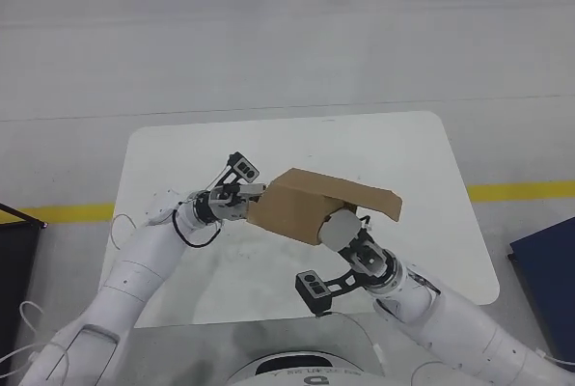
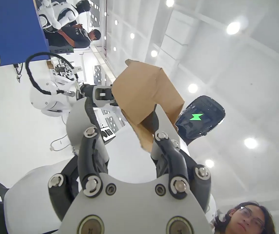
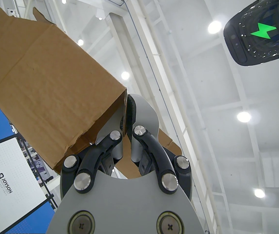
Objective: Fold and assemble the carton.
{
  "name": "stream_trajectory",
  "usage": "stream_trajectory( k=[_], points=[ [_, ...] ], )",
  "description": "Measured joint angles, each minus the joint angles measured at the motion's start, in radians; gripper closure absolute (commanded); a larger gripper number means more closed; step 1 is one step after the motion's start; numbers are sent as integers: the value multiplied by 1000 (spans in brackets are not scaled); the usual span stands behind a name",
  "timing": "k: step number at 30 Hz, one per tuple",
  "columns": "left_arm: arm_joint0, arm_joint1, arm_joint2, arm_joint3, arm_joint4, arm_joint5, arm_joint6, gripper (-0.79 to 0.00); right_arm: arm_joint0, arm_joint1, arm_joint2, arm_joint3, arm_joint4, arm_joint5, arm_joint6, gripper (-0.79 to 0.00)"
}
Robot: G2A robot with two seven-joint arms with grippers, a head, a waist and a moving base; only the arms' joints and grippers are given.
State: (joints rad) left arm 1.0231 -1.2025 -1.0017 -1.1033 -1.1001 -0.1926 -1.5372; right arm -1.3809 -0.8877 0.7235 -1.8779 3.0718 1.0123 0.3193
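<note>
A brown cardboard carton (image 1: 302, 205) hangs tilted above the white table (image 1: 413, 154), between my two arms. My right gripper (image 1: 339, 232) holds its near end; in the right wrist view the gripper (image 3: 127, 109) is shut on an edge of the carton's (image 3: 44, 79) wall at the open end. My left gripper (image 1: 243, 200) sits at the carton's far-left end. In the left wrist view its fingers (image 2: 165, 122) stand wide apart, one finger against the carton's (image 2: 141, 91) lower flap, the other clear of it. Beyond the carton there, my right gripper (image 2: 102, 96) shows.
The table's right half and far edge are bare. A yellow floor line (image 1: 538, 190) runs past both sides. A dark blue object (image 1: 562, 280) stands on the floor to the right, a black frame (image 1: 3, 261) to the left.
</note>
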Motion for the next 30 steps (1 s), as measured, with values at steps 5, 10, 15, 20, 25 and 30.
stream_trajectory(
  k=[5,10,15,20,25,30],
  points=[
    [-26,-13,11,17,-19,-16,1,-440,5,-7,-11,19,0,0,6,0],
    [-23,-14,7,-10,-61,-7,1,-428,9,-11,-19,42,0,0,3,0],
    [-2,-7,-5,-56,-120,22,1,-394,7,-13,-25,60,0,0,14,0],
    [10,3,-13,-68,-118,24,1,-403,8,-16,-35,84,0,0,40,0],
    [8,9,-9,-60,-91,18,1,-372,16,-20,-50,95,0,0,53,0],
    [-12,17,-9,-5,4,-30,1,-382,26,-23,-60,84,0,0,65,0]
  ],
)
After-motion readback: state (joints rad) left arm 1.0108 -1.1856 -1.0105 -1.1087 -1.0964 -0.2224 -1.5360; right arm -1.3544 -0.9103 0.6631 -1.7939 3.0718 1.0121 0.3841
